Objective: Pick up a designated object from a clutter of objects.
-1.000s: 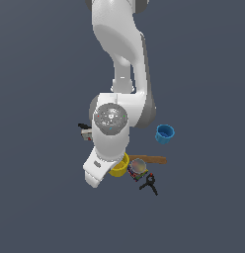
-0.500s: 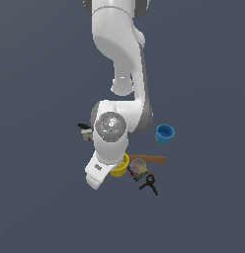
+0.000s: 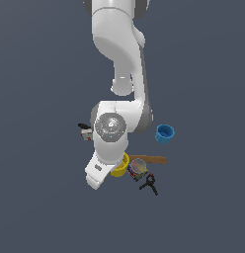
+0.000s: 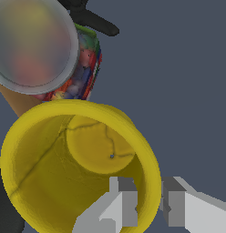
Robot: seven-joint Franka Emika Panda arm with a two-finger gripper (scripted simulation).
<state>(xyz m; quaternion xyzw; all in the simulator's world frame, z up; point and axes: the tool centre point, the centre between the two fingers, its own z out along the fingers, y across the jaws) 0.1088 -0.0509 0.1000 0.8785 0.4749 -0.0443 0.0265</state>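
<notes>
Exterior view gives us no worktop edge or corner; bare grey floor lies all around the small clutter. Our arm hides most of the yellow cup (image 3: 121,167), with the clear round container (image 3: 138,168) just beside it. Wrist view shows our gripper (image 4: 147,202) spread across the cup's (image 4: 64,159) rim, one finger inside, one outside the wall.

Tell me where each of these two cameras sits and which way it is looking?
Exterior view: off the arm, looking down on the white arm, which hides most of the yellow cup; blue cup and black clamp nearby.
Wrist view: on the wrist, looking into the cup; gripper fingers straddle its rim.
Shared: the cup, the clear round container.
</notes>
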